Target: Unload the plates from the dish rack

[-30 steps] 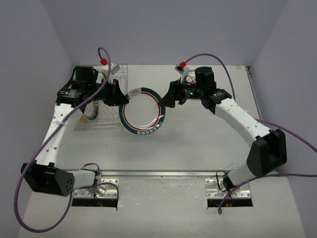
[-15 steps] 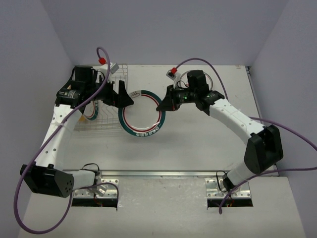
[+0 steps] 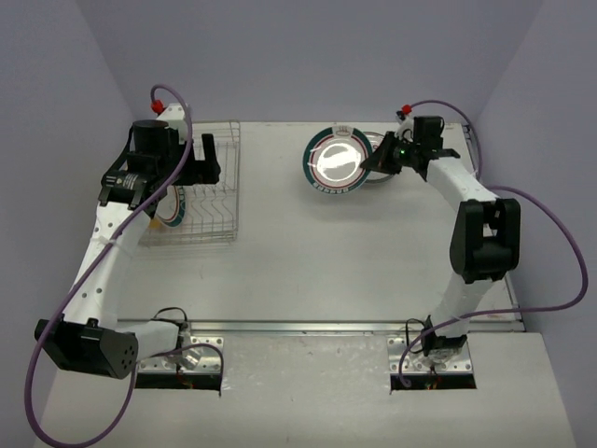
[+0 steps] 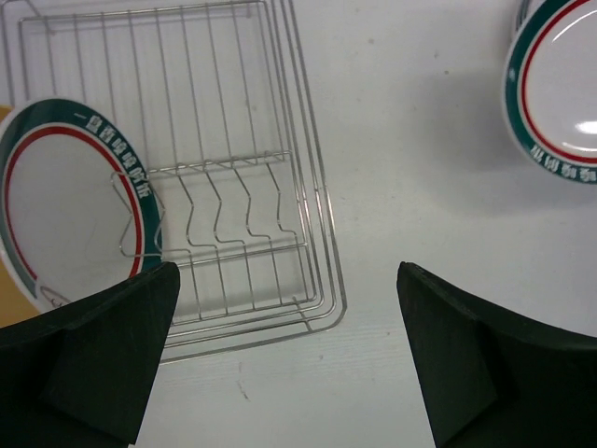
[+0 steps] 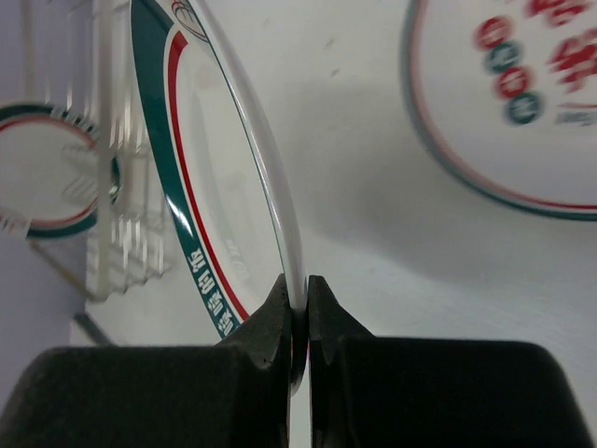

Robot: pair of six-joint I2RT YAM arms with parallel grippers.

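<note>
Right pincer (image 5: 297,299) clamped on teal-rimmed plate (image 5: 210,196), left pincer (image 4: 287,275) wide above dish rack (image 4: 233,177), racked plate (image 4: 65,201) partly cropped.

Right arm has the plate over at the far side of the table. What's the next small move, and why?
Probably lower the right gripper a little and lay the held plate onto the plate with red centre marks lying on the table, before opening. Its jaws clamp the rim, and the held plate looks tilted, partly over that one.

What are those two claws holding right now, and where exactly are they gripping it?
The right gripper pinches a green-rimmed plate by its edge, between both fingers. The left gripper is open and holds nothing.
</note>
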